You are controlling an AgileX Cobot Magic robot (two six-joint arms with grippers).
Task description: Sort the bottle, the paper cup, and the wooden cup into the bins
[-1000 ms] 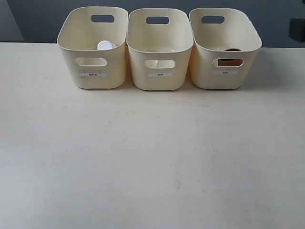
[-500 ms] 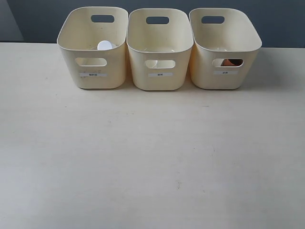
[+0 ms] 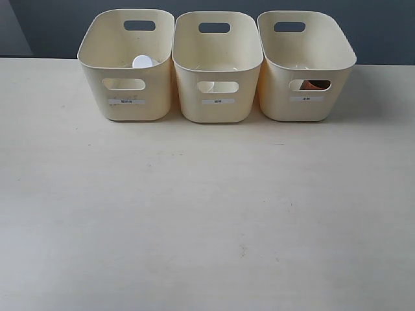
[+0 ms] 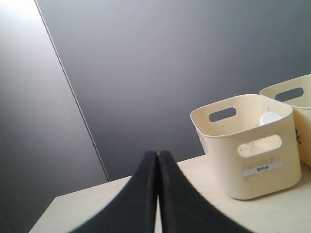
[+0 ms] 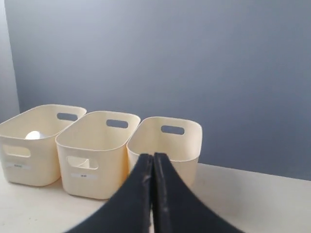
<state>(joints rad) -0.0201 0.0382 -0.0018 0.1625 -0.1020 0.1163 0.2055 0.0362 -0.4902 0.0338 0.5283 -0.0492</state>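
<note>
Three cream bins stand in a row at the table's far edge: left bin (image 3: 94, 78), middle bin (image 3: 188, 97), right bin (image 3: 275, 97). The bottle's white cap (image 3: 142, 62) shows inside the left bin. Through the middle bin's front cut-out shows the white paper cup (image 3: 206, 86). The brown wooden cup (image 3: 316, 85) shows through the right bin's cut-out. Neither gripper is in the exterior view. My left gripper (image 4: 157, 153) is shut and empty, near the left bin (image 4: 228, 165). My right gripper (image 5: 152, 156) is shut and empty, facing the right bin (image 5: 192, 145).
A dark grey wall stands behind the bins. The pale tabletop (image 3: 207, 214) stretches in front of the bins to the near edge. Each bin carries a small white label (image 3: 218, 101) on its front.
A dark part of the right arm at the right edge of the exterior view has gone out of sight. The wooden cup has settled lower in the right bin, now seen only through the cut-out.
</note>
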